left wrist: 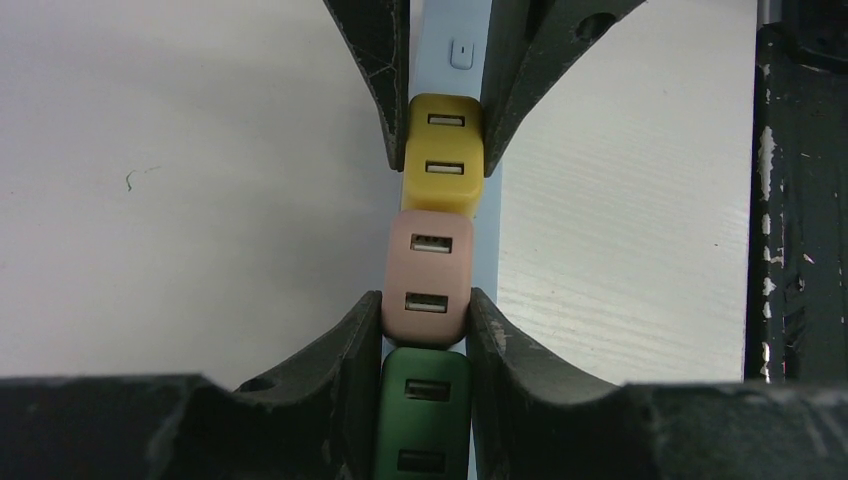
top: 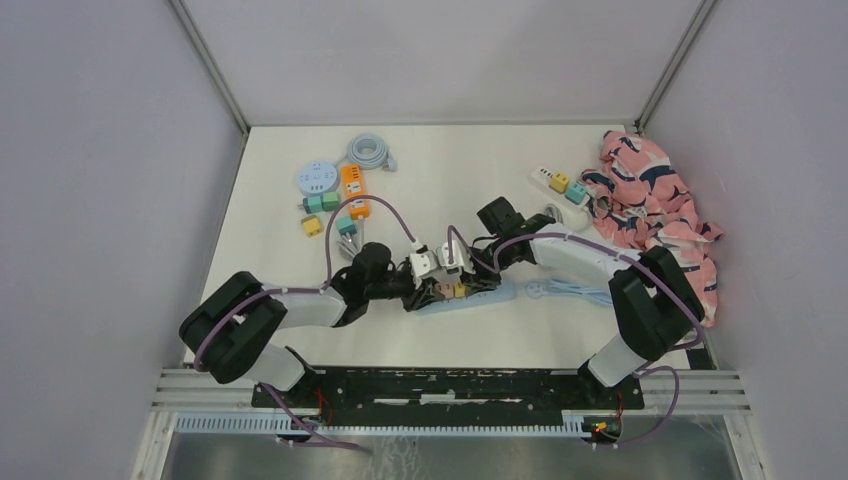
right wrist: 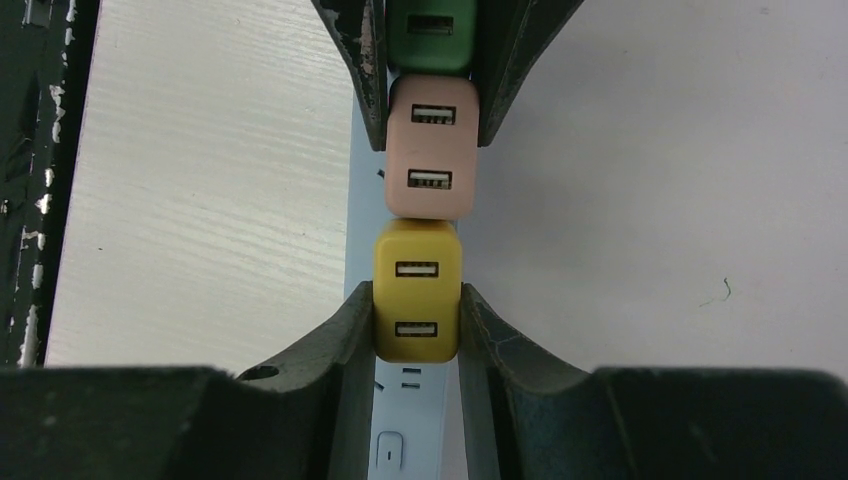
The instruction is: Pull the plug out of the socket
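Note:
A light blue power strip [top: 492, 294] lies mid-table with three USB plugs in a row: green [left wrist: 424, 410], pink [left wrist: 430, 270] and yellow [left wrist: 443, 150]. My left gripper [left wrist: 425, 305] is shut around the green plug, and its fingertips [left wrist: 365, 320] also press the near end of the pink plug. My right gripper [right wrist: 416, 300] is shut on the yellow plug [right wrist: 417, 295], gripping its near half. The two grippers face each other over the strip [right wrist: 410, 425]. All three plugs sit seated in the strip.
At the back left are a round white socket [top: 317, 178], an orange strip [top: 353, 188], a coiled cable [top: 368, 152] and small loose plugs [top: 322, 202]. At the back right are a white strip with plugs [top: 558, 182] and a pink patterned cloth [top: 655, 205]. The strip's cable [top: 575, 290] trails right.

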Robot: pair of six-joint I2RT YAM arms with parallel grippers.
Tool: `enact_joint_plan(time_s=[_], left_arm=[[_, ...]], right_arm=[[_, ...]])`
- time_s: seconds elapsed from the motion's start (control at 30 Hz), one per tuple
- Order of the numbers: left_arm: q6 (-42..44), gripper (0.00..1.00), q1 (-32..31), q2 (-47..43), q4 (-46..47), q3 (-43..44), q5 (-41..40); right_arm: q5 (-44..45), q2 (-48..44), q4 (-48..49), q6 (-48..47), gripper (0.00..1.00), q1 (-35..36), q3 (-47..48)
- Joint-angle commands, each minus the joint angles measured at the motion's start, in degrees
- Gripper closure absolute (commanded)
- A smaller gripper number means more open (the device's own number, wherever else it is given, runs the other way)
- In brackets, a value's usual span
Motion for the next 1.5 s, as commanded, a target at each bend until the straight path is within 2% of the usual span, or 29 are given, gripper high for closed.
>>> enact_joint_plan(time_s=[0.0, 0.07, 0.2, 0.3, 0.37, 0.47, 0.57, 0.7, 0.8, 0.9, 1.0, 1.13, 1.23, 1.33, 1.47], left_arm=[[2.2, 0.97, -0.2, 2.2, -3.0, 1.0, 0.0], [2.1, 0.97, -0.3, 2.4, -2.8, 0.9, -0.1], [2.0, 0.97, -0.3, 2.4, -2.4, 0.2, -0.5], [2.1, 0.97, -0.3, 2.3, -2.2, 0.0, -0.7], [2.2, 0.97, -0.3, 2.4, -2.0, 0.0, -0.9], [2.3, 0.97, -0.3, 2.7, -1.8, 0.0, -0.9], [2.0, 0.97, -0.2, 3.1, -1.6, 0.3, -0.7], [1.5, 0.97, -0.3, 3.7, -1.1, 0.4, -0.6], [1.2, 0.97, -0.3, 3.8, -0.9, 0.2, -0.6], [1.2, 0.97, -0.3, 3.8, -0.6, 0.0, -0.6], [1.2, 0.97, -0.3, 3.8, -0.6, -0.1, -0.7], [1.2, 0.97, -0.3, 3.8, -0.6, 0.0, -0.9], [1.2, 0.97, -0.3, 4.0, -0.5, -0.1, -0.8], [1.1, 0.97, -0.3, 4.1, -0.2, -0.1, -0.8], [0.6, 0.97, -0.3, 4.5, 0.2, 0.2, -0.6]], right_arm=[[-3.7, -2.1, 0.9, 3.9, 1.00, 4.4, 0.7], [-3.8, -1.6, 4.4, 11.0, 1.00, 4.3, 2.1], [-4.3, -1.3, 7.4, 16.7, 1.00, 0.2, 3.0], [-4.7, -1.5, 4.3, 13.3, 1.00, -4.1, 2.9], [-3.7, -2.2, 0.7, 7.7, 1.00, -5.4, 2.2], [-3.9, -3.1, -4.3, -2.1, 1.00, -5.5, 1.0], [-6.2, -3.3, -7.2, -6.1, 1.00, -3.3, 0.5], [-7.5, -2.3, -6.0, -2.2, 1.00, 1.5, 2.0], [-9.7, -1.5, -1.6, 7.7, 1.00, 1.7, 4.0], [-9.4, -1.6, 2.7, 13.7, 1.00, -0.6, 4.4], [-9.3, -1.6, 2.2, 13.3, 1.00, -5.3, 3.8], [-8.4, -2.5, -3.2, 3.5, 1.00, -8.4, 2.2], [-10.4, -3.5, -5.6, -2.9, 1.00, -8.2, -0.1], [-12.0, -3.9, -6.7, -5.0, 1.00, -4.8, -0.4], [-11.4, -4.3, -0.5, 3.4, 1.00, 0.7, -0.1]])
